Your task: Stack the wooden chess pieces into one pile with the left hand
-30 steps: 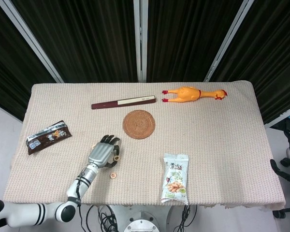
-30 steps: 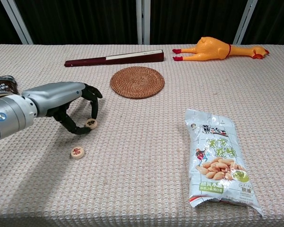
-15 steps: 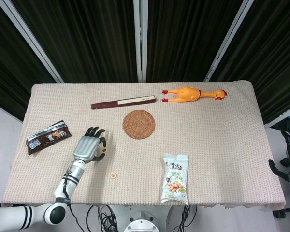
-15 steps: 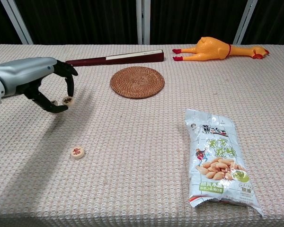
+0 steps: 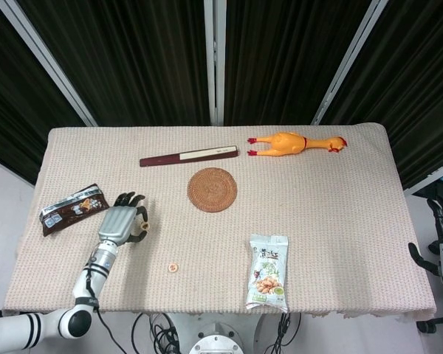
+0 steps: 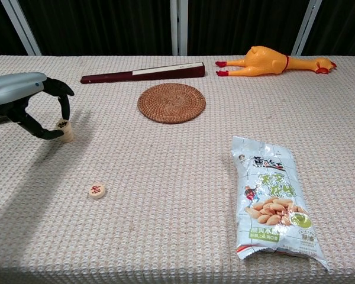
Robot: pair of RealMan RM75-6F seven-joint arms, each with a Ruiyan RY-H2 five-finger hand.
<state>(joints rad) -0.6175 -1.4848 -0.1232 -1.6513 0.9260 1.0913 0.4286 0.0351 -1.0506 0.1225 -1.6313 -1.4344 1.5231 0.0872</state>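
My left hand (image 5: pixel 120 224) (image 6: pixel 25 100) hovers over the left part of the table, beside the snack bar. Between thumb and a finger it pinches a round wooden chess piece (image 6: pixel 62 124) (image 5: pixel 143 226). That piece sits on top of a short pile of chess pieces (image 6: pixel 65 135) standing on the cloth. Another wooden chess piece (image 6: pixel 96 190) (image 5: pixel 173 267), with a red mark, lies flat and alone nearer the front edge, to the right of the pile. My right hand (image 5: pixel 437 247) hangs off the table's right side, fingers apart and holding nothing.
A woven coaster (image 5: pixel 212 189) lies mid-table, with a dark folded fan (image 5: pixel 189 156) and a rubber chicken (image 5: pixel 294 143) behind it. A bag of nuts (image 6: pixel 272 198) lies front right. A snack bar wrapper (image 5: pixel 73 209) lies at the left edge.
My left hand carried the pinched chess piece leftward and away from the loose piece, then brought it down onto the short pile. The loose piece has stayed where it was.
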